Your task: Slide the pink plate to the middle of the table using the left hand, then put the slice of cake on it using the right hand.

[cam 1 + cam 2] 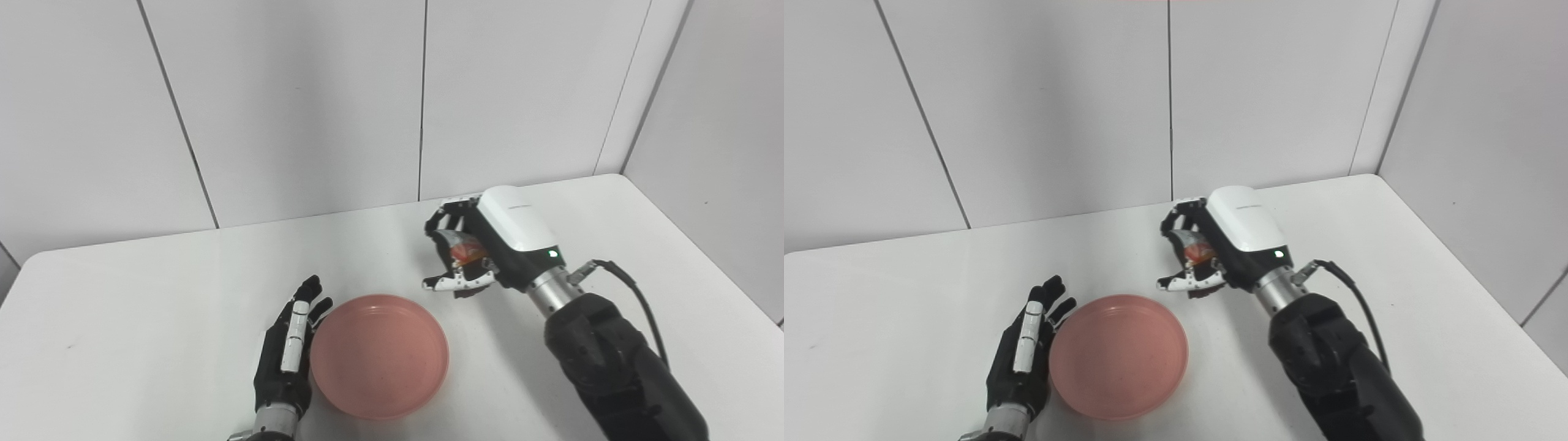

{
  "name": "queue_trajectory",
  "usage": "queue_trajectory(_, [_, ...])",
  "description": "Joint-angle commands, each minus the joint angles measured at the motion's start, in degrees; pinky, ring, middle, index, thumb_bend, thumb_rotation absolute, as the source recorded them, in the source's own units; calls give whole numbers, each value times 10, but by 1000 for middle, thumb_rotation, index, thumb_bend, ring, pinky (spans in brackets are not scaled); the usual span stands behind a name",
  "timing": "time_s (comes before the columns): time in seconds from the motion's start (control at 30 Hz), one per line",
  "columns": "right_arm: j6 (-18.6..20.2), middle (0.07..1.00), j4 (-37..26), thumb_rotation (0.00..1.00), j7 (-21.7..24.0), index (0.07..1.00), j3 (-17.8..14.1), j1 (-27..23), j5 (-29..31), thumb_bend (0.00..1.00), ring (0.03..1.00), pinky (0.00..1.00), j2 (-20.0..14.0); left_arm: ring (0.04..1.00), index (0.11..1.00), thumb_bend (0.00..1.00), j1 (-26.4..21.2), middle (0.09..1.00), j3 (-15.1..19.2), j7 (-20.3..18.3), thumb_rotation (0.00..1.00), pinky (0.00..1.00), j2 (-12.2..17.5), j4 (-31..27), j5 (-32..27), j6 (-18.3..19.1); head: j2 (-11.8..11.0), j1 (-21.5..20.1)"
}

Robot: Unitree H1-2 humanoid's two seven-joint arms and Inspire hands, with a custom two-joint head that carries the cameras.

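The pink plate [379,356] lies flat near the table's front, slightly left of centre, with nothing on it. My left hand [289,349] rests open against the plate's left rim, fingers straight and pointing away from me. Behind and to the right of the plate, my right hand [468,248] is raised a little above the table, its fingers curled shut on the slice of cake [467,252]. Only a small red-orange and foil-like patch of the cake shows between the fingers and thumb; the remainder is hidden inside the hand.
The white table [153,288] has rounded corners and meets grey wall panels at the back and on the right. A black cable [640,300] loops off my right wrist. No other objects are on the table.
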Motion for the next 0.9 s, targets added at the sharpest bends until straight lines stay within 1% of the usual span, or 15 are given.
queue_trajectory(0.0, [-28, 356, -5, 164, -19, 476, -1, -22, 0, 517, 272, 207, 7, 864, 813, 717, 16, 926, -9, 13, 783, 824, -27, 2, 13, -4, 1, 13])
queue_trajectory(0.1, [-29, 380, 3, 164, -21, 476, 7, -26, -6, 516, 295, 225, 20, 850, 819, 718, 18, 920, -21, 20, 809, 765, -26, 2, 33, -7, 2, 23])
queue_trajectory(0.13, [-32, 384, 10, 164, -23, 476, 14, -29, -8, 516, 299, 228, 28, 849, 820, 718, 19, 919, -23, 21, 815, 757, -27, 2, 34, -7, 4, 35])
queue_trajectory(0.33, [-53, 391, 49, 168, -36, 477, 45, -29, -3, 514, 301, 227, 62, 865, 821, 689, 22, 917, -28, 31, 798, 789, -42, 2, 34, -5, 8, 68])
queue_trajectory(0.4, [-56, 384, 56, 168, -36, 476, 54, -25, -8, 514, 289, 217, 69, 853, 827, 697, 22, 911, -34, 37, 805, 764, -43, 5, 41, -8, 10, 77])
queue_trajectory(0.5, [-53, 387, 56, 170, -30, 476, 63, -15, -16, 514, 293, 221, 72, 848, 839, 686, 22, 909, -42, 43, 804, 750, -47, 9, 43, -15, 15, 92])
queue_trajectory(0.6, [-69, 394, 64, 167, -36, 477, 71, 0, -13, 514, 305, 232, 68, 854, 854, 676, 22, 918, -46, 49, 809, 740, -50, 12, 43, -17, 17, 98])
queue_trajectory(0.67, [-77, 399, 67, 167, -38, 477, 74, 9, -9, 512, 311, 236, 67, 861, 868, 695, 22, 919, -48, 53, 811, 723, -52, 13, 44, -16, 20, 102])
queue_trajectory(0.7, [-79, 396, 66, 168, -37, 476, 75, 14, -8, 512, 304, 226, 65, 866, 859, 693, 22, 915, -50, 55, 811, 677, -53, 13, 44, -16, 23, 107])
queue_trajectory(0.77, [-82, 395, 64, 169, -35, 476, 77, 25, -9, 512, 302, 222, 63, 867, 855, 692, 22, 913, -51, 58, 810, 661, -54, 15, 44, -17, 25, 110])
queue_trajectory(0.8, [-82, 401, 63, 170, -34, 477, 78, 29, -11, 512, 306, 224, 63, 833, 841, 698, 22, 893, -51, 58, 805, 599, -54, 16, 43, -18, 25, 110])
queue_trajectory(0.83, [-84, 403, 63, 169, -35, 477, 79, 36, -12, 512, 307, 225, 62, 824, 833, 703, 22, 887, -51, 60, 800, 587, -55, 18, 43, -18, 26, 111])
queue_trajectory(0.87, [-86, 404, 62, 169, -36, 477, 80, 42, -12, 512, 308, 225, 62, 824, 823, 709, 22, 883, -51, 62, 795, 597, -56, 18, 44, -17, 28, 111])
